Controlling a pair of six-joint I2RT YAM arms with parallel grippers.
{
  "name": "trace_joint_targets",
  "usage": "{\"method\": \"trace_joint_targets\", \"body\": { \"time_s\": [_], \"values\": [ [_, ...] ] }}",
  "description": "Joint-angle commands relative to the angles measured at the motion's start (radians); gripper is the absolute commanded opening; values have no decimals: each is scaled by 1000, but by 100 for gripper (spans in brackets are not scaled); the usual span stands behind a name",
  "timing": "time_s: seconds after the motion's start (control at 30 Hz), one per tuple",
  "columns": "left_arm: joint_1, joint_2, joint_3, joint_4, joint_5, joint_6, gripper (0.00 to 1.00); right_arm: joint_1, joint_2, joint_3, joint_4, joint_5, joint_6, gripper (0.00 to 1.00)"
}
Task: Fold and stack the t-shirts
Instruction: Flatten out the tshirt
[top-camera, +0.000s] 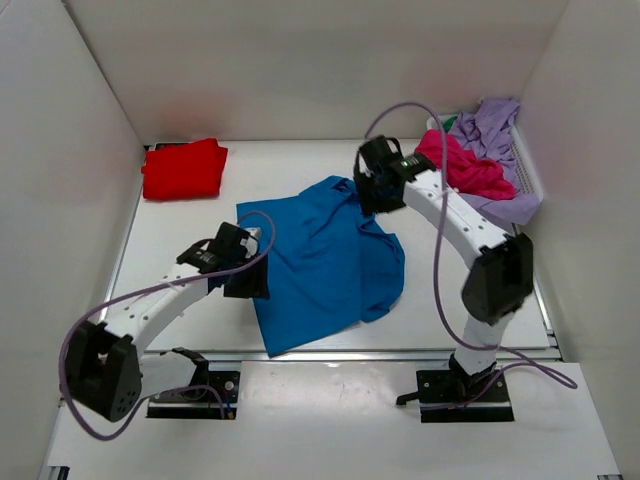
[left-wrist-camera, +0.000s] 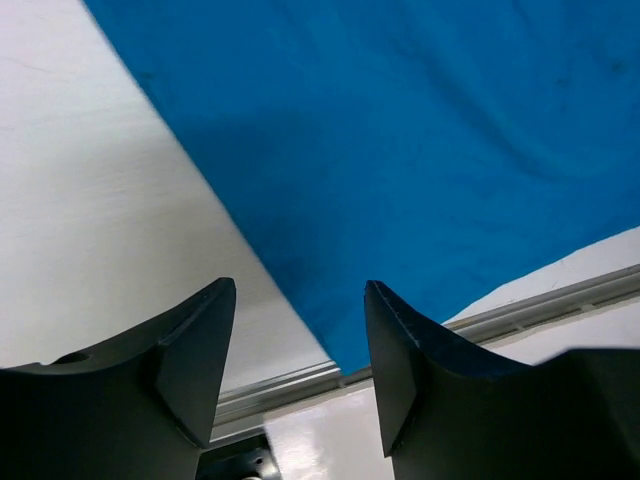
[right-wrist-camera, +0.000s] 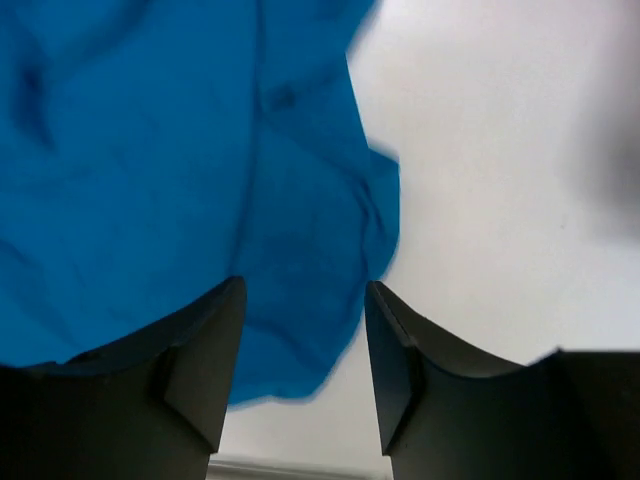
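A bright blue t-shirt (top-camera: 325, 255) lies spread out, partly rumpled, in the middle of the white table. My left gripper (top-camera: 247, 280) hangs over its left edge, open with nothing between its fingers; in the left wrist view the gripper (left-wrist-camera: 299, 287) looks down on the blue cloth (left-wrist-camera: 420, 150) near the shirt's near corner. My right gripper (top-camera: 370, 198) hovers over the shirt's far right part, also open and empty (right-wrist-camera: 305, 287), above a rumpled blue edge (right-wrist-camera: 150, 180). A folded red t-shirt (top-camera: 183, 168) lies at the far left. Magenta pink (top-camera: 465, 168) and lilac (top-camera: 495, 130) t-shirts are heaped at the back right.
The pink and lilac shirts lie in a white slatted basket (top-camera: 528, 170) against the right wall. White walls close in the table on the left, back and right. A metal rail (top-camera: 400, 352) runs along the near edge, with both arm bases on the near side of it.
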Motion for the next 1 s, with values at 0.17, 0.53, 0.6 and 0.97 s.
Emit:
{"method": "trace_joint_targets", "body": {
  "time_s": [0.17, 0.53, 0.6, 0.97],
  "values": [
    [-80, 197, 12, 122, -49, -158, 60, -61, -298, -576, 231, -86, 57, 53],
    [-164, 386, 66, 95, -299, -241, 67, -113, -331, -853, 415, -164, 103, 54],
    [-178, 421, 60, 99, -319, -255, 32, -119, -320, -857, 425, -169, 103, 54],
    [-102, 481, 155, -5, -446, -257, 0, -113, -211, -864, 464, -166, 111, 11]
  ]
}}
